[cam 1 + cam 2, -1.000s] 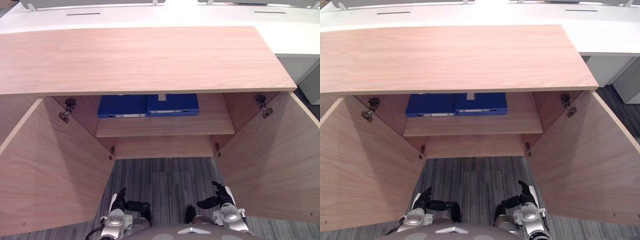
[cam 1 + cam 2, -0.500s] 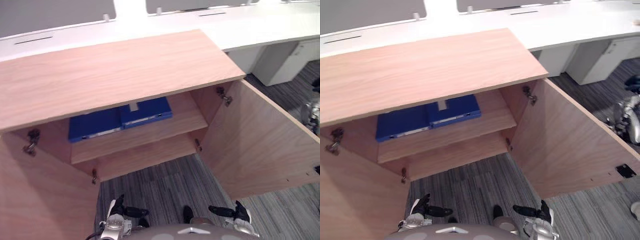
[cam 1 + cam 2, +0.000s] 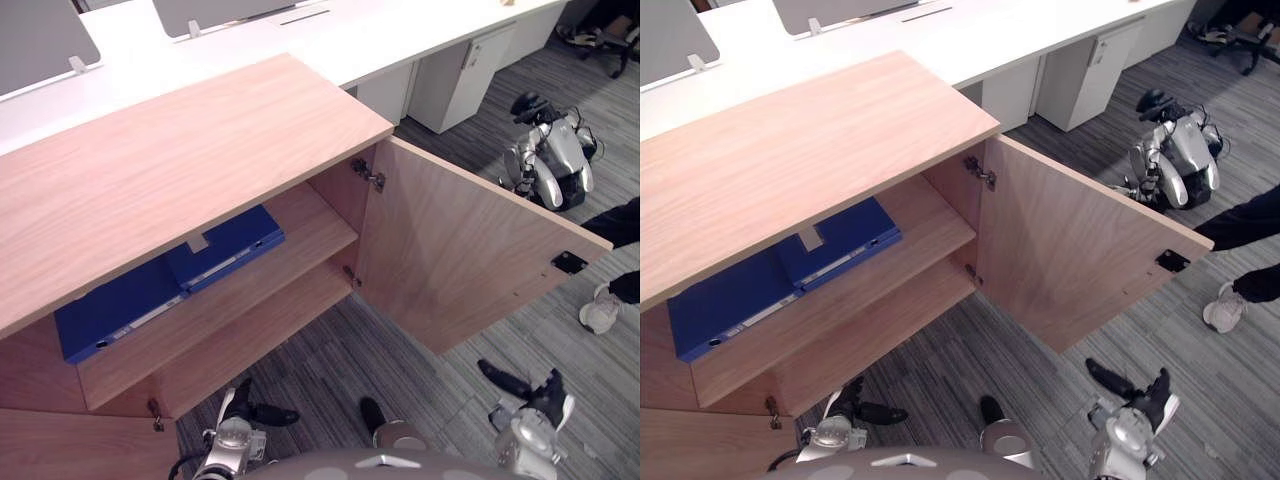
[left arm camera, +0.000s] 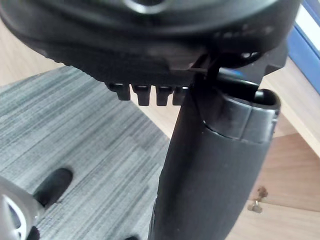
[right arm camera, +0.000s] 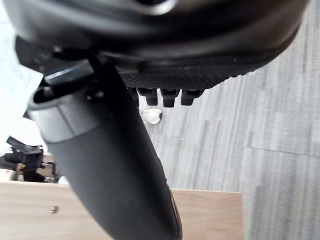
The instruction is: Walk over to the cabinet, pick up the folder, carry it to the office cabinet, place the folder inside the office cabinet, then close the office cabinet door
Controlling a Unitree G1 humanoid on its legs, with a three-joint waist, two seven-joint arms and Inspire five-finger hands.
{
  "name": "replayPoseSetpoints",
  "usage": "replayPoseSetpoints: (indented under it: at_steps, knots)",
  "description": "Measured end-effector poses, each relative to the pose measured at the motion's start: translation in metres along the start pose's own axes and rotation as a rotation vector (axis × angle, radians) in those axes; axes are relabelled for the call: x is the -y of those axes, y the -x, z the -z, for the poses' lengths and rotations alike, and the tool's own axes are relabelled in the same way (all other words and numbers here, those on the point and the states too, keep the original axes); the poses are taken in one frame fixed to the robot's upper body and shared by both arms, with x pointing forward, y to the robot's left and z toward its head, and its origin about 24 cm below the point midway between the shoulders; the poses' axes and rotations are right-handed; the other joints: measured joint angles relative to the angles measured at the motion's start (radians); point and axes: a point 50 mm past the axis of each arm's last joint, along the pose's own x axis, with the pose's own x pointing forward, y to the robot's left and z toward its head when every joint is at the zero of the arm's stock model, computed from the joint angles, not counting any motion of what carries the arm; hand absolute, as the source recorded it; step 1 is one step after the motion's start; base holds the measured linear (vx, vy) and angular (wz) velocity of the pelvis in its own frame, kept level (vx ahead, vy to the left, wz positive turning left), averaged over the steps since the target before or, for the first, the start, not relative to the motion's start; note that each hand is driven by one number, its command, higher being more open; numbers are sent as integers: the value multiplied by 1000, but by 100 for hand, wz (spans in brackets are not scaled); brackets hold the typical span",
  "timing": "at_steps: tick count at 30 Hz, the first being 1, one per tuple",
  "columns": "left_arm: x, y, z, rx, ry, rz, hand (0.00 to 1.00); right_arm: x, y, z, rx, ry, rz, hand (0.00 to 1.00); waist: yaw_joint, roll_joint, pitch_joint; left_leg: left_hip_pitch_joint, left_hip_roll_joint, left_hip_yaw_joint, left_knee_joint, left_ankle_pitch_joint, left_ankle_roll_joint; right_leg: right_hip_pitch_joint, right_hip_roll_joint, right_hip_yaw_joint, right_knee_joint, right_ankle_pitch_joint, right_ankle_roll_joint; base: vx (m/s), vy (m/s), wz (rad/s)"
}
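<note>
Cabinet shelf (image 3: pixel 312 226): blue folders (image 3: pixel 225 248) flat, spines frontward; left hand (image 3: pixel 250 412), right hand (image 3: pixel 520 388) slack, empty.

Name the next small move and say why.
Probably raise the right hand to the outer edge of the open right door and begin pushing it shut: two blue folders already lie on the shelf, and that hand holds nothing.

Two blue folders (image 3: pixel 225 247) lie flat, side by side, on the cabinet's (image 3: pixel 180 150) upper shelf (image 3: pixel 312 232). Its right door (image 3: pixel 455 250) stands wide open.
</note>
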Motion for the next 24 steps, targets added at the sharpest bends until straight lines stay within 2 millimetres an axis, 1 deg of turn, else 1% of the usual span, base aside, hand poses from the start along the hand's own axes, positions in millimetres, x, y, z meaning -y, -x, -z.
replayPoseSetpoints:
  at_steps: [1, 3, 4, 5, 6, 8, 11, 15, 20, 24]
  knots:
    - [0, 1, 2, -6, -1, 0, 100, -1, -2, -6, 23, 2, 1, 100, 0, 2, 1, -3, 0, 3, 0, 0, 0, -4, 0, 3, -2, 2, 0, -27, -10, -17]
    - [0, 2, 7, -17, -10, 1, 100, -8, -11, -32, 107, 4, -5, 100, 0, 10, 5, -21, 0, 7, 4, 5, 7, -16, 0, 8, -22, 18, -1, -3, -18, -9]
    - [0, 2, 8, -19, -11, 1, 100, -10, -13, -38, 124, 0, -8, 100, 1, 11, 5, -25, 1, 7, 5, 5, 7, -16, -1, 8, -30, 23, -1, 19, -23, -4]
    - [0, 2, 9, -21, -12, 3, 100, -14, -16, -49, 157, -5, -18, 100, 1, 14, 8, -30, 3, 7, 7, 6, 8, -15, -1, 8, -41, 32, -2, 20, -18, -3]
    - [0, 2, 9, -21, -13, 5, 100, -16, -18, -55, 173, -8, -23, 100, 1, 16, 9, -31, 3, 7, 7, 6, 8, -15, -1, 8, -46, 36, -2, 0, 0, 0]
    - [2, 3, 9, -17, -31, 18, 100, -22, -23, -78, 238, -13, -40, 100, 4, 25, 16, -32, 4, -2, 7, 6, 9, -12, -1, 7, -54, 39, -2, 15, -12, 0]
    - [2, 2, 5, -5, -36, 21, 100, -29, -26, -95, 301, 25, -86, 100, 4, 27, 16, -45, 4, -37, 7, 6, 9, -13, -2, 1, -68, 47, 0, 29, -20, 4]
    - [5, 2, 2, 12, -68, 42, 100, -34, -26, -99, 319, 49, -129, 100, 4, 28, 16, -52, 4, -57, 7, 7, 10, -12, -5, -20, -71, 48, 1, 18, -15, 12]
    - [7, 2, 4, 9, -74, 48, 100, -38, -25, -95, 308, 71, -150, 100, 3, 27, 16, -66, -1, -85, 10, 11, 16, -9, -16, -45, -79, 49, 2, 4, 1, 16]
    - [7, 3, 5, 6, -74, 49, 100, -37, -26, -95, 307, 73, -143, 100, 1, 27, 17, -76, -6, -106, 9, 16, 24, -4, -24, -66, -90, 54, 4, 3, 0, 14]
